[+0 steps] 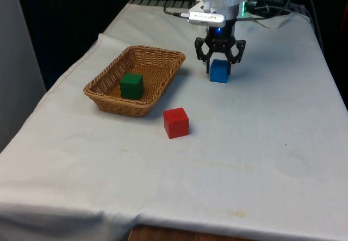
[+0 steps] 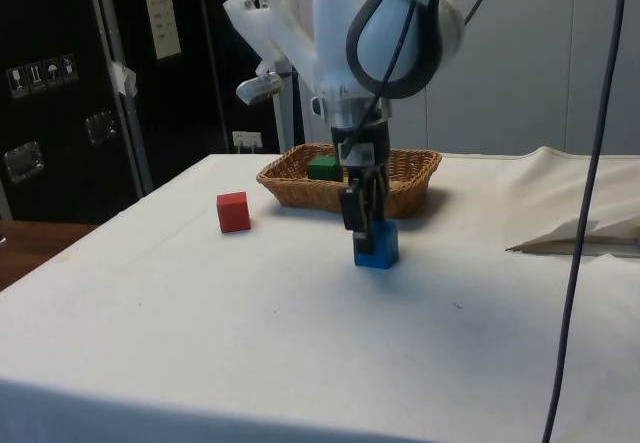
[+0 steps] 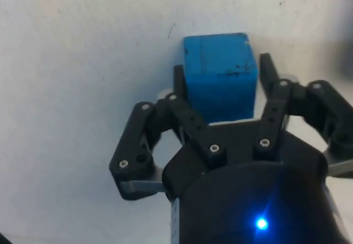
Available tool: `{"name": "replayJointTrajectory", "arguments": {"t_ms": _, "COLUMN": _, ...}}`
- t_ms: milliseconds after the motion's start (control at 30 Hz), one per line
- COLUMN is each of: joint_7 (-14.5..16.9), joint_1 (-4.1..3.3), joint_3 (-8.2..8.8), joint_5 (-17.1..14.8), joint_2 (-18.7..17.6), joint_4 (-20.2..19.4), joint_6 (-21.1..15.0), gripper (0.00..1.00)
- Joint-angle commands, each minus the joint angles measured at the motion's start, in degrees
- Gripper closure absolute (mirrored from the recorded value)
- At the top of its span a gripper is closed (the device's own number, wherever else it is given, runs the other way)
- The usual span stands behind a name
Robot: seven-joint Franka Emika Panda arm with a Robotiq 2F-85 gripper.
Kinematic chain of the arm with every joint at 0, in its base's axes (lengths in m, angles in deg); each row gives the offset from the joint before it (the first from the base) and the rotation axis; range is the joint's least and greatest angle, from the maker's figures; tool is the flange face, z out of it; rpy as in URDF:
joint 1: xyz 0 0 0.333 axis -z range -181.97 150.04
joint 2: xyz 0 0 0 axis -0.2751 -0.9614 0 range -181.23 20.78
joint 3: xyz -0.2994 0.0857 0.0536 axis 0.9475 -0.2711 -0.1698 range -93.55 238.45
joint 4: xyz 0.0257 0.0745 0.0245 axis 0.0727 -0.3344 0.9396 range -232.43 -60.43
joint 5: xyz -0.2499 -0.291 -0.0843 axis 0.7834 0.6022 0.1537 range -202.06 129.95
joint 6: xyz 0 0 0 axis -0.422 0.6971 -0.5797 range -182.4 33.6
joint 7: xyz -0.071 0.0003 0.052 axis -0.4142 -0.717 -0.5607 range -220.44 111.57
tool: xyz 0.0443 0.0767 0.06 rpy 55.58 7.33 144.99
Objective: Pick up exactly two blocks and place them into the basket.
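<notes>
With my gripper [image 1: 219, 62] fingers either side of the blue block [image 1: 219, 71], still closing on it, right of the wicker basket [image 1: 163, 53] in the front view, I should grip it, then lift straight, clearing the rim.

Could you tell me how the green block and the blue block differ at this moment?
The green block lies inside the basket; the blue block sits on the white cloth beside it. The pincer straddles the blue block, one finger on each side, while nothing is near the green one. Both are cubes of similar size.
</notes>
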Motion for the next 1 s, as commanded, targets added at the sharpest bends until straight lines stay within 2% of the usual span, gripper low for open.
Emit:
{"name": "replayJointTrajectory", "arguments": {"t_ms": 0, "joint_7": 0.06, "joint_1": 0.06, "joint_3": -0.29, "joint_5": -0.34, "joint_2": -0.23, "joint_4": 0.06, "joint_6": -0.46, "gripper": 0.76}}
{"name": "replayJointTrajectory", "arguments": {"t_ms": 67, "joint_7": 0.06, "joint_1": 0.06, "joint_3": -0.29, "joint_5": -0.34, "joint_2": -0.29, "joint_4": 0.11, "joint_6": -0.46, "gripper": 0.96}}
{"name": "replayJointTrajectory", "arguments": {"t_ms": 100, "joint_7": 0.06, "joint_1": 0.06, "joint_3": -0.29, "joint_5": -0.34, "joint_2": -0.29, "joint_4": 0.11, "joint_6": -0.46, "gripper": 0.99}}
{"name": "replayJointTrajectory", "arguments": {"t_ms": 333, "joint_7": 0.11, "joint_1": 0.06, "joint_3": -0.29, "joint_5": -0.34, "joint_2": -0.34, "joint_4": 0.11, "joint_6": -0.46, "gripper": 0.98}}
{"name": "replayJointTrajectory", "arguments": {"t_ms": 467, "joint_7": -0.23, "joint_1": -0.23, "joint_3": 0.52, "joint_5": 0.92, "joint_2": 1.95, "joint_4": -0.17, "joint_6": 0.92, "gripper": 0.98}}
{"name": "replayJointTrajectory", "arguments": {"t_ms": 500, "joint_7": 0.23, "joint_1": 0.0, "joint_3": 0.06, "joint_5": 0.06, "joint_2": 1.15, "joint_4": 0.11, "joint_6": 0.34, "gripper": 0.98}}
{"name": "replayJointTrajectory", "arguments": {"t_ms": 567, "joint_7": -0.17, "joint_1": -0.29, "joint_3": 0.74, "joint_5": 1.26, "joint_2": 2.86, "joint_4": -0.29, "joint_6": 1.43, "gripper": 0.98}}
{"name": "replayJointTrajectory", "arguments": {"t_ms": 733, "joint_7": 0.11, "joint_1": -0.11, "joint_3": 1.15, "joint_5": 2.12, "joint_2": 5.39, "joint_4": -0.46, "joint_6": 3.21, "gripper": 0.98}}
{"name": "replayJointTrajectory", "arguments": {"t_ms": 767, "joint_7": 0.74, "joint_1": 0.0, "joint_3": 0.57, "joint_5": 0.74, "joint_2": 4.87, "joint_4": -0.4, "joint_6": 2.58, "gripper": 0.98}}
{"name": "replayJointTrajectory", "arguments": {"t_ms": 800, "joint_7": 0.4, "joint_1": 0.06, "joint_3": 1.43, "joint_5": 2.64, "joint_2": 6.59, "joint_4": -0.4, "joint_6": 4.13, "gripper": 0.98}}
{"name": "replayJointTrajectory", "arguments": {"t_ms": 967, "joint_7": 2.01, "joint_1": 0.17, "joint_3": 2.69, "joint_5": 3.72, "joint_2": 9.63, "joint_4": -0.29, "joint_6": 6.36, "gripper": 0.98}}
